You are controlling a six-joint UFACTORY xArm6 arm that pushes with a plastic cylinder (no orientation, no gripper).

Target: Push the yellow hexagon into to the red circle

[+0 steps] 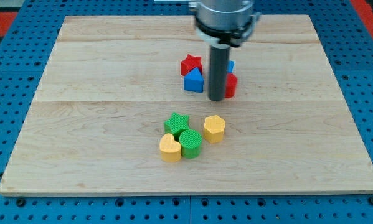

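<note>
The yellow hexagon (215, 129) lies on the wooden board, just below the board's middle. The red circle (231, 85) lies above it, partly hidden behind my rod. My tip (215, 98) rests on the board right beside the red circle, on its left, and about a block's width above the yellow hexagon. The tip does not touch the hexagon.
A red star (190, 64) and a blue block (193, 81) lie left of the rod; another blue block (230, 65) peeks out behind it. A green star (176, 123), a green circle (190, 143) and a yellow heart (170, 149) cluster left of the hexagon.
</note>
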